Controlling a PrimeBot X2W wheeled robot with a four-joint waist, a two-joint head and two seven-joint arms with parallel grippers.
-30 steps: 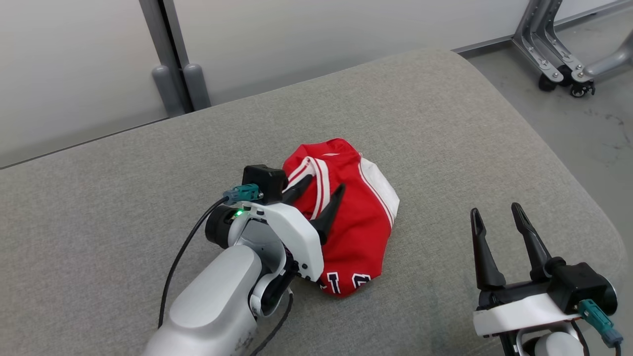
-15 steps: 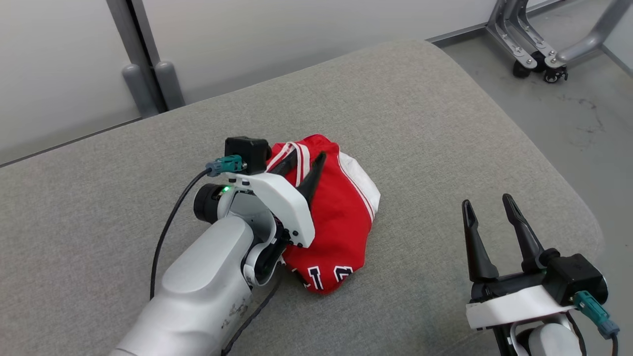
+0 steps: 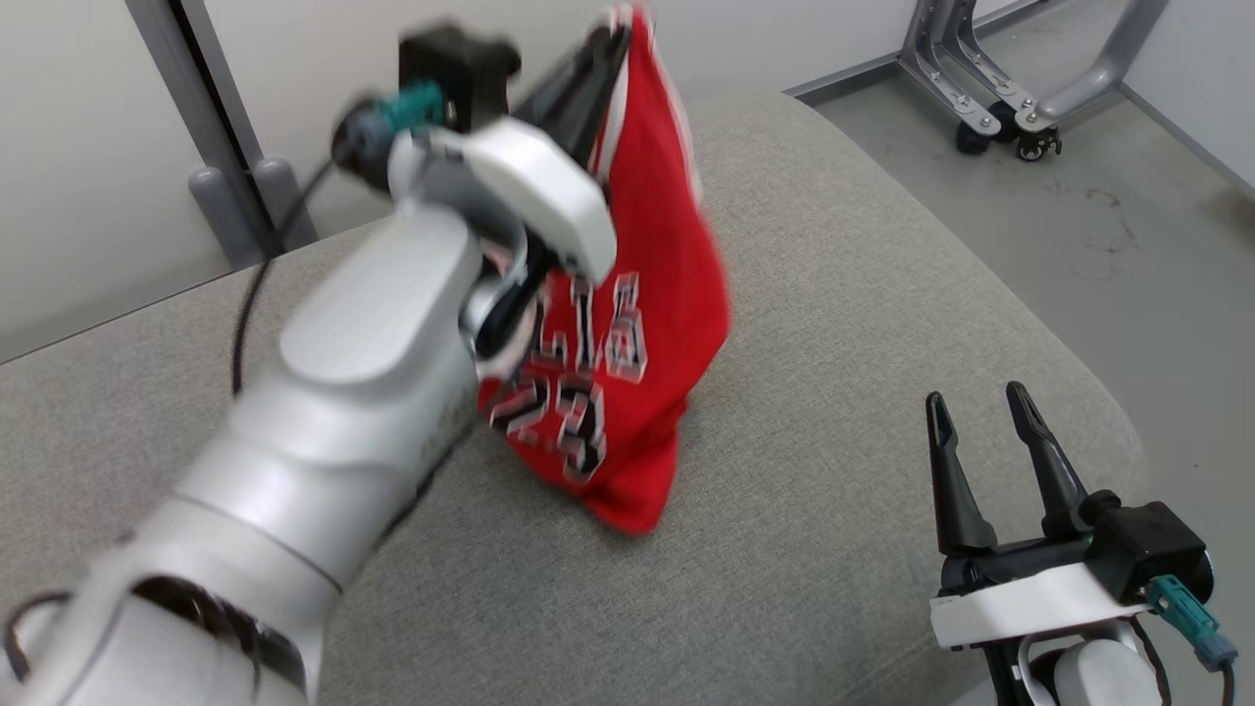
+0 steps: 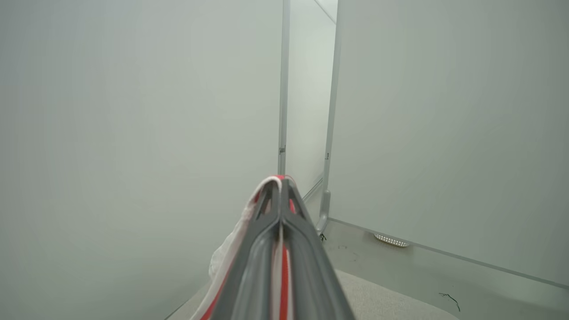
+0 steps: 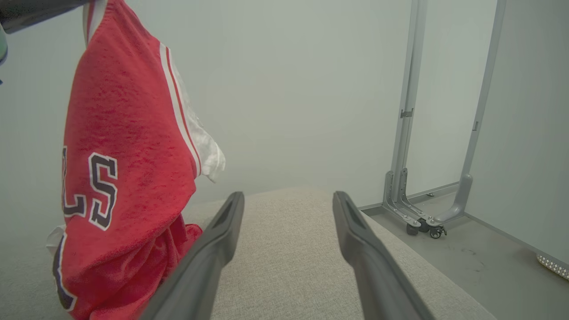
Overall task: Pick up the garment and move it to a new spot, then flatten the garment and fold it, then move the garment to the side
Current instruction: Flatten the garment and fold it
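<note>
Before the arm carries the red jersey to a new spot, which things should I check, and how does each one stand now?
1. Grip: left claw shut on the trim of the red jersey: ok.
2. Lift: jersey hanging clear of the gray cushion: not ok; its lower end looks bunched on the cushion.
3. Free arm: right claw open, empty, apart from the jersey: ok.
4. Landing place: bare cushion beside the jersey: ok.
5. Amount of cloth inside the left claw: cannot tell; the head view is blurred there.
</note>
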